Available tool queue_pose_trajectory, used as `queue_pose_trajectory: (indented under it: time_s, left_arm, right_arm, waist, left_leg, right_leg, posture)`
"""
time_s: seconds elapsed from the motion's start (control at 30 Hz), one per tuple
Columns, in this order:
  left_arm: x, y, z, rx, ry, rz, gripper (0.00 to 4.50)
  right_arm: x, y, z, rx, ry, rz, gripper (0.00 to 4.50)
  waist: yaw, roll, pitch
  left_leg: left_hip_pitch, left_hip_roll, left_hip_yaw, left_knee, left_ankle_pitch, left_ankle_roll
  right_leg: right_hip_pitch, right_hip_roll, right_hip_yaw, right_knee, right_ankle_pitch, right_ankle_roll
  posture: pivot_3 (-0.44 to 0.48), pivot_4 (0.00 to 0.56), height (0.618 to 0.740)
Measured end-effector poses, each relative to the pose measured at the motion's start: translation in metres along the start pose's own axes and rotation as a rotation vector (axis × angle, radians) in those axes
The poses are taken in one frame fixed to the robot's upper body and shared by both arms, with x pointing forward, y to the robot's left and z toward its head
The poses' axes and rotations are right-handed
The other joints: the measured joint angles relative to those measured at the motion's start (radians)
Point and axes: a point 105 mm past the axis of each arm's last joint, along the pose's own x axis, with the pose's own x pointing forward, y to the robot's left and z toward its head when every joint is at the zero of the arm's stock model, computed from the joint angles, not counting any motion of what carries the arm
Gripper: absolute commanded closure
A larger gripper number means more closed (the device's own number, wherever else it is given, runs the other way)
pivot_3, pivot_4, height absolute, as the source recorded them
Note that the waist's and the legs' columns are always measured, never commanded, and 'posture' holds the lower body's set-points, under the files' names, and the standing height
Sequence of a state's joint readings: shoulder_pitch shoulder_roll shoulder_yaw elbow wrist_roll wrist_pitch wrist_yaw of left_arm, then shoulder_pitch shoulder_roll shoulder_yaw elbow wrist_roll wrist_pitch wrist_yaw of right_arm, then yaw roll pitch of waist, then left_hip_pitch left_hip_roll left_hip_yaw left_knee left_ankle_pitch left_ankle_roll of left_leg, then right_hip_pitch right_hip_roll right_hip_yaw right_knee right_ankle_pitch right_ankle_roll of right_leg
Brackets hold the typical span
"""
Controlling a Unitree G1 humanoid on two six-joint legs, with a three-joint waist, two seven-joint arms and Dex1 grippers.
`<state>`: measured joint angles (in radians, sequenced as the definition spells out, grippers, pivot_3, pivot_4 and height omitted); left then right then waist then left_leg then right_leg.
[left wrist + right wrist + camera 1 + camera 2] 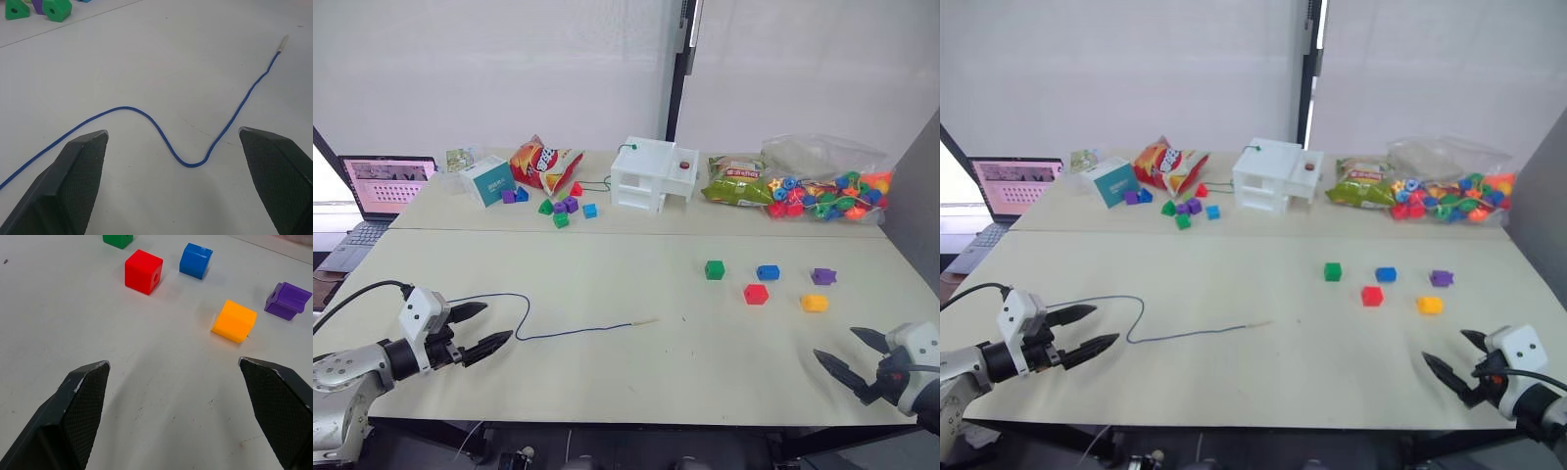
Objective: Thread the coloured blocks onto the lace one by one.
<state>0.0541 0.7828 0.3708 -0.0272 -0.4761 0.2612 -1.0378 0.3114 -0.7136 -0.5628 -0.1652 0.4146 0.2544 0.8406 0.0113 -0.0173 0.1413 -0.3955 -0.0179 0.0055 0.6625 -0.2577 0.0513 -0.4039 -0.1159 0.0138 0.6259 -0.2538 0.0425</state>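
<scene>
Table [607, 392]: pale work surface carrying everything; taken here as the landmark, with its near edge at the robot and its far edge at the wall.
Lace [570, 333]: dark-blue string lying slack on the table's near-left part, curving in a loop and running toward the middle; nothing is threaded on it.
Lace tip [646, 320]: stiff pale end, resting flat near the table's centre — free, touched by neither gripper.
Left gripper [475, 329]: at the table's near-left edge, fingers spread wide; in its wrist view the lace passes on the surface between the two fingers, untouched. Holding nothing.
Right gripper [850, 353]: at the table's near-right edge, fingers likewise spread and empty, facing the blocks but well apart from them.
Coloured blocks: five loose pieces on the table's right half, none on the lace.
Green block [715, 269]: the one nearest the table's centre.
Blue block [768, 272]: just right of the green one.
Red block [756, 294]: nearer the robot, its side hole visible in the right wrist view.
Purple block [822, 276]: toward the table's right edge.
Yellow-orange block [814, 303]: closest to the right gripper.
Progress: judged at zero of five — lace not yet picked up, no block grasped; all threading remains.
Far-edge clutter: bag of beads [827, 191], snack bag [544, 164], white box [651, 174]; apparently not part of the job.
</scene>
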Motion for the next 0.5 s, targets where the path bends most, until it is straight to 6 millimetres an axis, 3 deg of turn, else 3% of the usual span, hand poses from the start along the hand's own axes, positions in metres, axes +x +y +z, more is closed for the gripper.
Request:
queue_pose_trajectory:
  time_s: [0.2,0.33,0.5]
  left_arm:
    - [0.005,0.003,0.009,0.017,-0.025,-0.003,0.0]
    - [0.031,-0.008,0.03,0.039,-0.082,-0.1,0.0]
    - [0.067,-0.037,0.047,0.074,-0.085,-0.312,0.0]
  right_arm:
    - [0.004,-0.002,0.003,0.001,-0.018,0.004,0.05]
    - [0.013,0.01,0.018,-0.009,-0.071,0.096,0.05]
    - [0.025,0.033,0.034,-0.074,-0.045,0.295,0.05]
  waist:
    - [0.002,0.0,0.0]
    - [0.002,0.0,0.0]
    - [0.0,0.0,0.0]
  left_leg:
    - [0.0,0.0,0.0,0.0,0.0,0.0]
    - [0.0,-0.002,0.0,0.0,0.001,0.0]
    - [0.001,-0.004,0.002,0.0,0.0,0.0]
  right_leg:
    - [0.0,0.0,0.0,0.0,0.0,0.0]
    - [0.001,0.003,-0.002,0.001,0.001,0.002]
    - [0.0,0.008,-0.003,0.003,0.002,0.003]
  posture:
    - [0.0,0.15,0.74]
    - [0.0,0.15,0.74]
    - [0.0,0.15,0.74]
